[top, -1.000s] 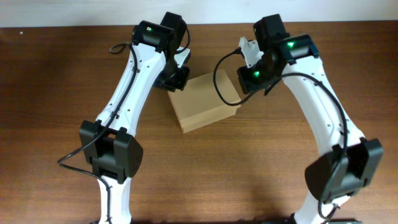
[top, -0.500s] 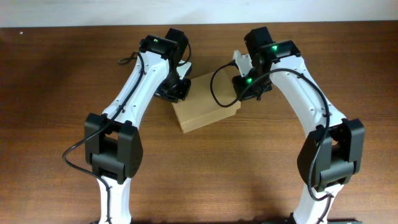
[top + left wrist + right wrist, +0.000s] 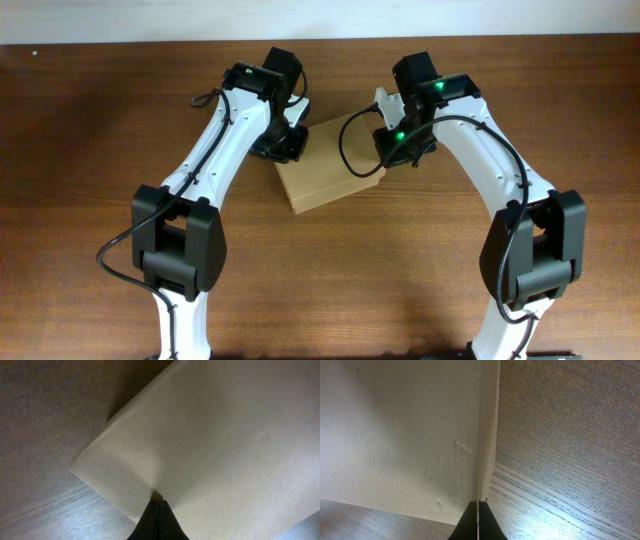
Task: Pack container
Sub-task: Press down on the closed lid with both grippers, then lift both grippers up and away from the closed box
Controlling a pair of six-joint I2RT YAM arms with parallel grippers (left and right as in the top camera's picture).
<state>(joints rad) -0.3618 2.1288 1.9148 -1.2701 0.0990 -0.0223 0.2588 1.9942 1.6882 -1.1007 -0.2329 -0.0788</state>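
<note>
The container (image 3: 328, 168) is a plain tan cardboard box with its lid down, lying in the middle of the wooden table. My left gripper (image 3: 283, 143) is shut and empty, its tips pressing on the box's top near the far left corner (image 3: 159, 502). My right gripper (image 3: 392, 147) is shut and empty, its tips at the box's right edge (image 3: 479, 502), touching the lid's rim. The box fills the left wrist view (image 3: 225, 445) and the left half of the right wrist view (image 3: 405, 435).
The brown wooden table (image 3: 420, 260) lies all around the box. A pale wall strip (image 3: 100, 20) runs along the far edge. Both arm bases stand at the near edge.
Both arms have come down on the box from above. The left gripper moved down onto the box's corner, and the right gripper moved down to its right edge.
</note>
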